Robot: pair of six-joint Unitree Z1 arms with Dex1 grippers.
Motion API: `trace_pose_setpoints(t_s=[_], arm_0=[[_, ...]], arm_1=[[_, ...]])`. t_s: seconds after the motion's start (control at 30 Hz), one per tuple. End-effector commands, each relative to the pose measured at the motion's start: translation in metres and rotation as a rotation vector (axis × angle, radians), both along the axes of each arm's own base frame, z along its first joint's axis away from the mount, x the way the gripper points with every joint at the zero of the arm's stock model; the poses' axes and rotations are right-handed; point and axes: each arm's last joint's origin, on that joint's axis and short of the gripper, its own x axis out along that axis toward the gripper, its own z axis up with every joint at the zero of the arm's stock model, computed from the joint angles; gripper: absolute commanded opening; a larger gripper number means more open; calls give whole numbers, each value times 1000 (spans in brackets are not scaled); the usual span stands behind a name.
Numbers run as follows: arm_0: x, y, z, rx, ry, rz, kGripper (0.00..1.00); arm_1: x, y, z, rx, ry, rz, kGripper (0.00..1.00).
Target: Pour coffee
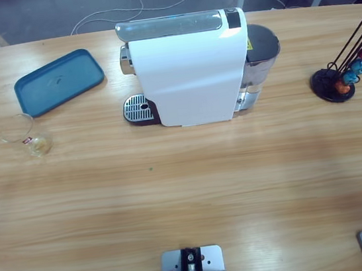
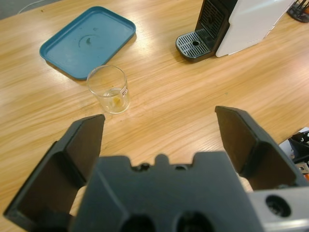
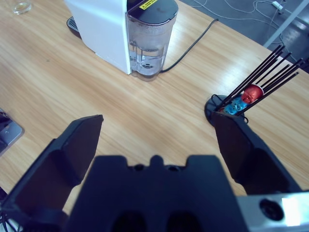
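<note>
A clear glass tumbler [image 1: 27,135] stands upright on the wooden table at the left, empty. In the left wrist view the tumbler [image 2: 109,89] stands ahead of my left gripper [image 2: 159,118] and a little left of its line; the gripper is open, empty and well short of the glass. My right gripper [image 3: 157,120] is also open and empty, above bare table on the machine's tank side. Neither arm shows in the high view.
A white coffee machine [image 1: 190,74] stands at the back middle, its drip tray [image 1: 138,107] facing left and its water tank [image 3: 149,38] at the right. A blue tray [image 1: 59,81] lies behind the tumbler. A black capsule rack [image 1: 343,77] stands far right.
</note>
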Motion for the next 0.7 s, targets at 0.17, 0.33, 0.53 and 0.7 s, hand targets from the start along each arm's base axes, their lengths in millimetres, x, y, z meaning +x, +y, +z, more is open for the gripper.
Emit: trace_pose_setpoints(t_s=[0.17,0.33,0.53,0.7], arm_0=[[0,-1,-6,10,15,-20,996],[34,-23,30,59,10,44,996],[116,-88,90,-38,8,94,996],[184,-150,96,-240,163,76,996]], arm_1=[[-5,-4,0,7,-9,22,1000],[-5,-4,0,7,-10,23,1000],[-8,-7,-1,19,-21,24,1000],[-7,-6,-1,18,-19,24,1000]])
